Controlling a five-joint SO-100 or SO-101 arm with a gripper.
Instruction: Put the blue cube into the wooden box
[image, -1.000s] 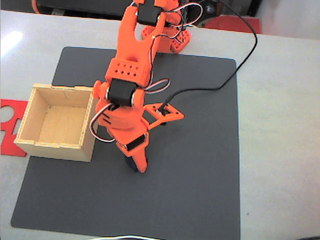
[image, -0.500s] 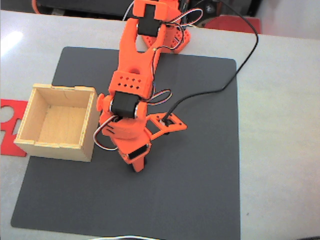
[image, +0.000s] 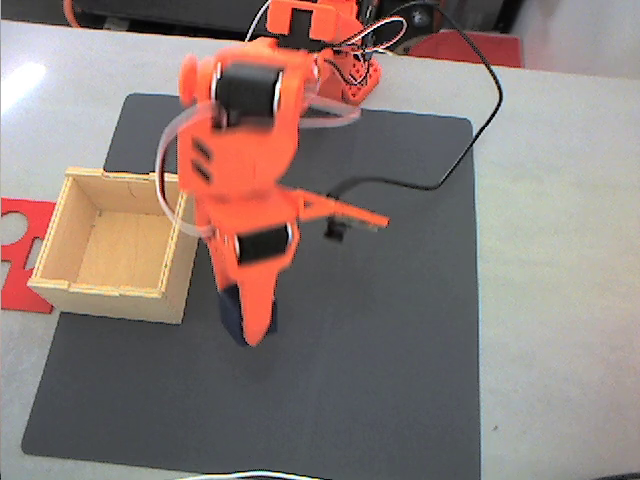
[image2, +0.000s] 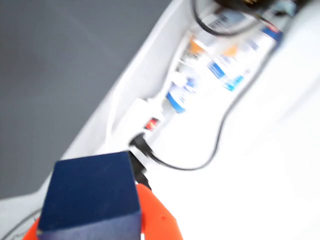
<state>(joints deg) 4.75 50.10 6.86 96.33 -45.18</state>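
Note:
In the fixed view my orange gripper (image: 245, 325) points down over the dark mat, shut on the blue cube (image: 231, 312), which peeks out dark at the fingertips, lifted off the mat. The wooden box (image: 110, 295) stands open-topped and empty to the left, about a cube's width from the gripper. In the wrist view the blue cube (image2: 90, 197) sits large at the bottom, clamped between the orange fingers (image2: 157, 220) of my gripper (image2: 92, 227).
The dark grey mat (image: 400, 350) covers most of the white table. A flat red cut-out sheet (image: 18, 240) lies left of the box. A black cable (image: 470, 140) loops across the mat's upper right. The arm's base (image: 335, 65) stands at the back.
The arm has risen and tilted toward the camera, lifting the gripper and the cube off the mat and shifting them slightly left toward the box.

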